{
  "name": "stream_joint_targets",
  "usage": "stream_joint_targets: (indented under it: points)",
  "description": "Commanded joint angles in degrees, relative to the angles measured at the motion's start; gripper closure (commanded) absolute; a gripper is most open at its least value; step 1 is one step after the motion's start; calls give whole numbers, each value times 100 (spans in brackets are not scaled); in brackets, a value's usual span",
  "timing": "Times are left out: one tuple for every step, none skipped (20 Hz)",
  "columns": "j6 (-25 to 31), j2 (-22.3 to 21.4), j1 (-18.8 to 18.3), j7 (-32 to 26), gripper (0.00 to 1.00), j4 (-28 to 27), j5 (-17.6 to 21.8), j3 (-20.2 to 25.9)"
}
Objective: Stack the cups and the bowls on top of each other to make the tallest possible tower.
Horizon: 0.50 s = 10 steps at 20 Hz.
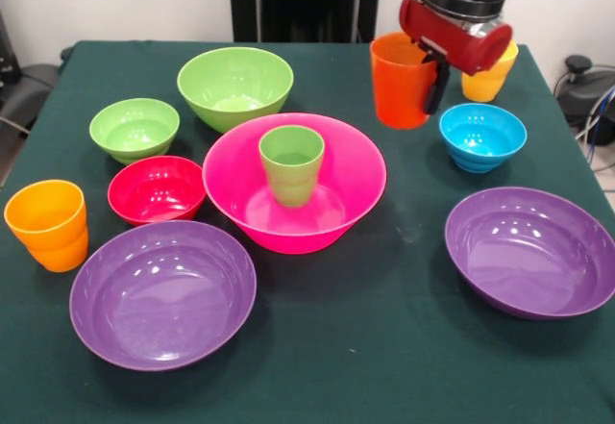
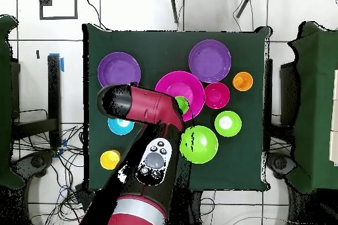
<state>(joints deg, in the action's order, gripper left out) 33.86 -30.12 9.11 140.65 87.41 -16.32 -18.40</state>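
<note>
We see bright, even light from above in both views. White glare spots sit in the purple bowls (image 1: 163,294), the pink bowl (image 1: 294,181) and the blue bowl (image 1: 482,137). Shadows on the green cloth (image 1: 384,347) are soft and short. The front view is slightly soft throughout.

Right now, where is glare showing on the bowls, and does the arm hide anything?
Front view: ceiling-light glare streaks both purple bowls and the pink bowl. Overhead view: the arm covers the red-orange cup entirely and part of the blue bowl.
</note>
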Motion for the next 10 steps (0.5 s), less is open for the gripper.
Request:
stream_joint_targets:
  points:
    - [668, 193, -111, 27, 100, -937, 357, 338]
    - [647, 256, -121, 32, 100, -1015, 375, 322]
    - [587, 310, -124, 29, 100, -1062, 406, 295]
    - [436, 379, -119, 41, 100, -1081, 441, 259]
    - [294, 486, -147, 28, 100, -1140, 480, 233]
    - [66, 592, -143, 71, 100, -1141, 508, 194]
    - [-94, 701, -167, 75, 100, -1193, 532, 173]
    - [-246, 754, -172, 82, 100, -1194, 566, 141]
    - [-299, 765, -188, 40, 100, -1202, 600, 128]
    - [-319, 783, -225, -21, 100, -1220, 603, 167]
